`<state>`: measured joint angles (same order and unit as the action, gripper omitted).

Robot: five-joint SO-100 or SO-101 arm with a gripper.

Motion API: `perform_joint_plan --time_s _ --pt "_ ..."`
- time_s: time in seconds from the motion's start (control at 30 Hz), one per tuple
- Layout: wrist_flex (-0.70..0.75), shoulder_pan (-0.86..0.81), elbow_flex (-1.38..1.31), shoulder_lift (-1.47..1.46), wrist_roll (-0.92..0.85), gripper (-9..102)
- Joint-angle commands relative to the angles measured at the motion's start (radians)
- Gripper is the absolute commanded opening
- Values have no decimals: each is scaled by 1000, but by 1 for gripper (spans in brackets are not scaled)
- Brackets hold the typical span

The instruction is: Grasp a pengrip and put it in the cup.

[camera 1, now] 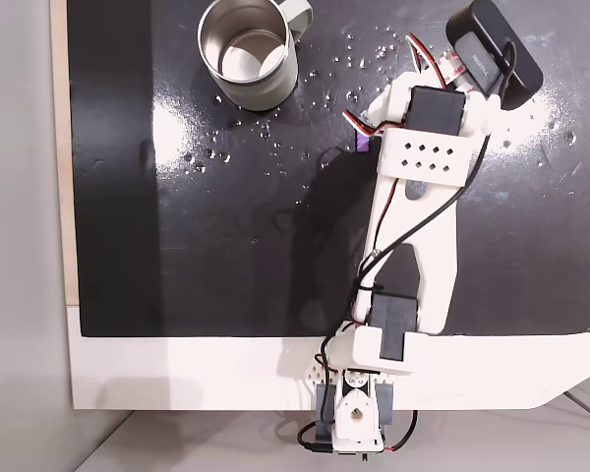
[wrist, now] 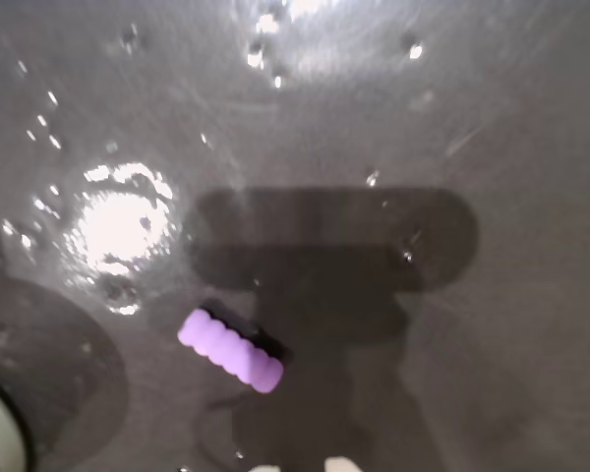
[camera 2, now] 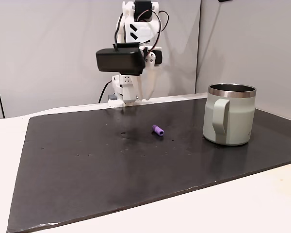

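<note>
In the wrist view, the pengrip (wrist: 230,350) is lying on the black mat (wrist: 492,118) left of and just above the gripper (wrist: 300,464) fingertips, long axis slanting down-right. The gripper is hovering above it (jaws seemingly slightly parted, nothing held). In the low fixed view, the cup (camera 2: 229,114) is standing right of the pengrip.

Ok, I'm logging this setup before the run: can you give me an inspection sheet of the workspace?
Surface: black mat on a white table, glossy, speckled with small marks.
Job's things: pengrip lying on the mat, free; cup upright, empty, handle toward the low fixed camera.
Clutter: nothing seen.
Gripper: gripper hangs above the mat behind the pengrip, holding nothing; open or shut cannot be told.
Cables: black and red-white wires run along the arm.
Surroundings: grey wall panels.
</note>
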<state>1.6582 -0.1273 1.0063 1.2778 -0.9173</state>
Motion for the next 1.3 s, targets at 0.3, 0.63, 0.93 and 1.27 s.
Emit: perform_joint_plan --time_s 0.3,0.63,0.93,1.27 --pt "133 41 -179 -126 -150 9" --pt "133 43 -268 -238 -204 22" --pt "137 28 -390 -371 -212 22" --pt "137 26 -500 -499 -215 22"
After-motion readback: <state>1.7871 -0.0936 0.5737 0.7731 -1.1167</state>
